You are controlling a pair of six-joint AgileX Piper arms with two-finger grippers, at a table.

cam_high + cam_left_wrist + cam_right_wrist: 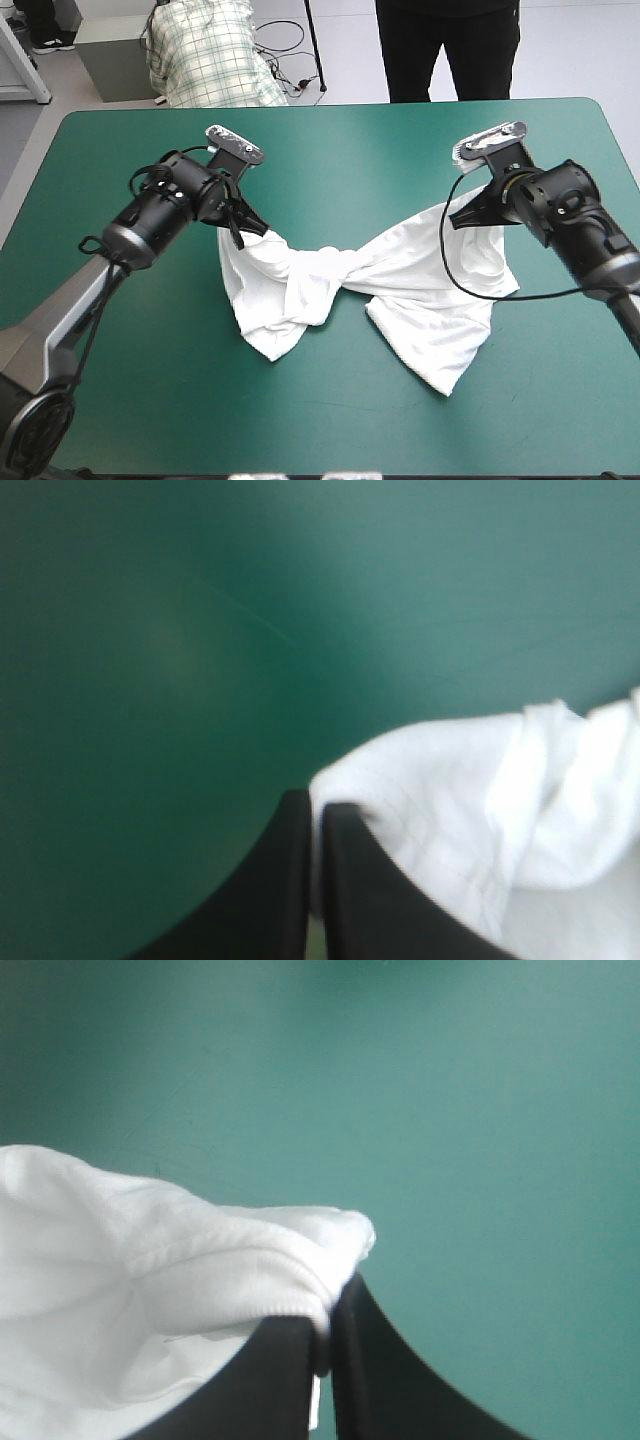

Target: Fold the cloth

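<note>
White, short-sleeved cloth T-shirt (350, 280), strung between two grippers over the middle of the flat table with the teal-green cover (330, 150). Held points toward the table's far edge, loose ends drooping toward its near edge. Twisted at mid-table into a tight, rope-like waist, with one lobe spreading to each side: the lobe toward the table's left side narrower, deeply creased and ending in a blunt point; the lobe toward the table's right side broader, smoother and ending in a slanted corner. The lowest ends touch the cover. Left gripper of two broad black fin-shaped fingers (258, 230), over the table's left half, all but closed, with an upper corner of the fabric pinched between the tips. In the left wrist view, only a thin slit between the fingers, a rounded fold of white cloth wedged into it, puckered folds bunched beside. Right gripper of the same black fin-shaped fingers (462, 215), over the table's right half, likewise nearly closed on the opposite upper corner. In the right wrist view, a stitched hem curled over one fingertip and caught in the narrow gap.
</note>
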